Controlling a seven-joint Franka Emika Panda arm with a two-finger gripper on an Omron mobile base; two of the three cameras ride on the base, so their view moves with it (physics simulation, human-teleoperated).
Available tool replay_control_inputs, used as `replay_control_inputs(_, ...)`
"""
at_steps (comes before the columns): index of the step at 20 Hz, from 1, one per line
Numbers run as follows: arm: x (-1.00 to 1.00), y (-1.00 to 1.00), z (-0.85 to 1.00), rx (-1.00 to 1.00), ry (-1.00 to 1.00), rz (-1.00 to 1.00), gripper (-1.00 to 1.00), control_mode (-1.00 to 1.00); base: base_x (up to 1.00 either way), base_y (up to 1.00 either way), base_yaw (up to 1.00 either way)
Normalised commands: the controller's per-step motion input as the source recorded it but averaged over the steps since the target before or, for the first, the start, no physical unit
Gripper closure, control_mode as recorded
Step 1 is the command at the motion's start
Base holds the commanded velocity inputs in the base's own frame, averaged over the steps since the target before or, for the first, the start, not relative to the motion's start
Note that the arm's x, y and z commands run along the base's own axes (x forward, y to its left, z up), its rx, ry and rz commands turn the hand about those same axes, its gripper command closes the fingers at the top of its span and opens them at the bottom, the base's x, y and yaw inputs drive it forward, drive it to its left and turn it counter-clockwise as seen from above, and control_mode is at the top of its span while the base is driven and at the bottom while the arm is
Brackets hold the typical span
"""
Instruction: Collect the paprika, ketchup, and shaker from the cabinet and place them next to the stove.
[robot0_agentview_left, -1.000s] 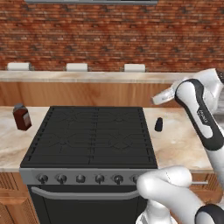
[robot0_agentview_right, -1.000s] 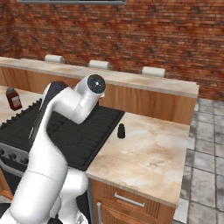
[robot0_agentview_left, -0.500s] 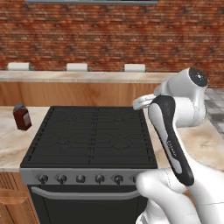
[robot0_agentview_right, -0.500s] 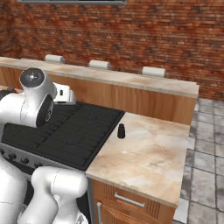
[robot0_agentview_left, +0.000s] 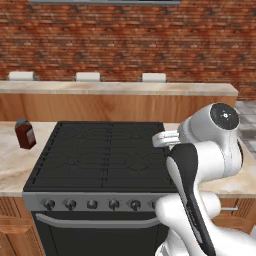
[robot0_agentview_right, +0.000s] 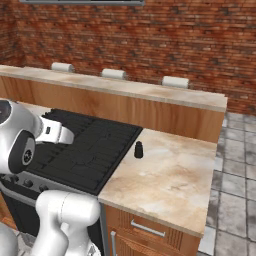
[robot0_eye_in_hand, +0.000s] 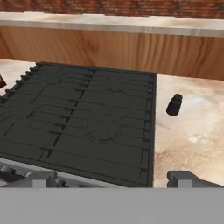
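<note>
Standing upright, small black shaker (robot0_eye_in_hand: 174, 105), unlabelled

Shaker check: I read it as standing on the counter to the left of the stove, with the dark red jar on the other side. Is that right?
Not quite. The shaker stands on the counter to the right of the stove, as the right base view shows. The dark red jar is the one on the left side, seen in the left base view.

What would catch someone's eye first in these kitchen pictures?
Probably the big black stove in the middle, set into a marble counter before a red brick wall. Next, the small black shaker standing on the counter right of the cooktop, and the dark red paprika standing on the counter to its left.
</note>
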Motion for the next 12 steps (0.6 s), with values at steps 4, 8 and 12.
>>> replay_control_inputs(4,-0.11,0.00,-0.37,0.00,0.00,0.00,-1.00,-1.00,0.00,0.00,0.00)
replay_control_inputs(8,-0.21,0.00,-0.17,0.00,-0.05,0.00,-1.00,-1.00,0.00,0.00,0.00)
replay_control_inputs(12,-0.32,-0.07,-0.06,0.00,-0.09,-0.13,-1.00,1.00,-0.13,-0.02,-0.08)
